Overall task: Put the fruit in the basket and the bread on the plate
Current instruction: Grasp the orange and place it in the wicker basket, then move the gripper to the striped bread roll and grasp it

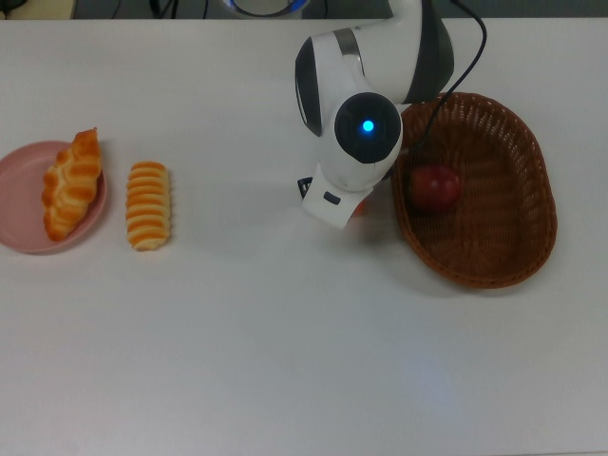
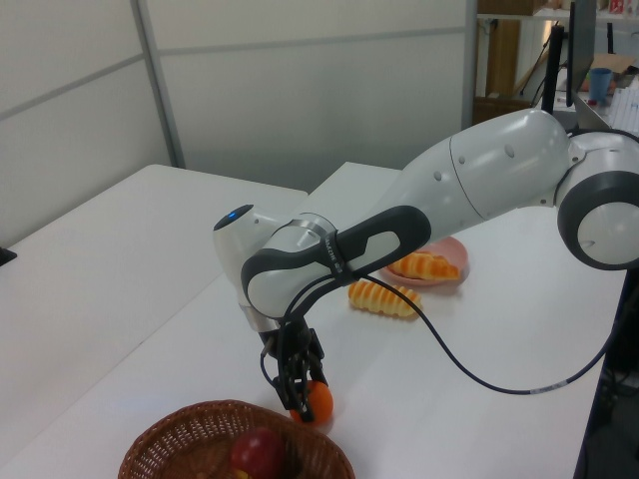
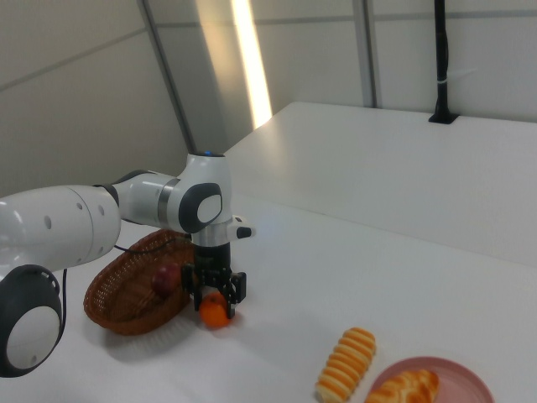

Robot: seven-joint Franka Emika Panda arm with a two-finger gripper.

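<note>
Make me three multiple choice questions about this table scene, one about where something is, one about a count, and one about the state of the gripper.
1. Where is the apple?
A. On the pink plate
B. Inside the basket
C. On the table beside the ribbed bread

2. How many breads lie on the plate?
A. None
B. One
C. Two

3. How does the gripper stand to the tangerine?
A. Lowered over it, a finger on each side, the tangerine on the table next to the basket
B. Holding it high above the basket
C. Far off, over the plate

Answers:
1 B: the top view shows the red apple on the wicker floor.
2 B: only the braided bread is on the plate; the ribbed bread lies on the table beside it.
3 A: the right view shows the fingers straddling the tangerine at table level.
</note>
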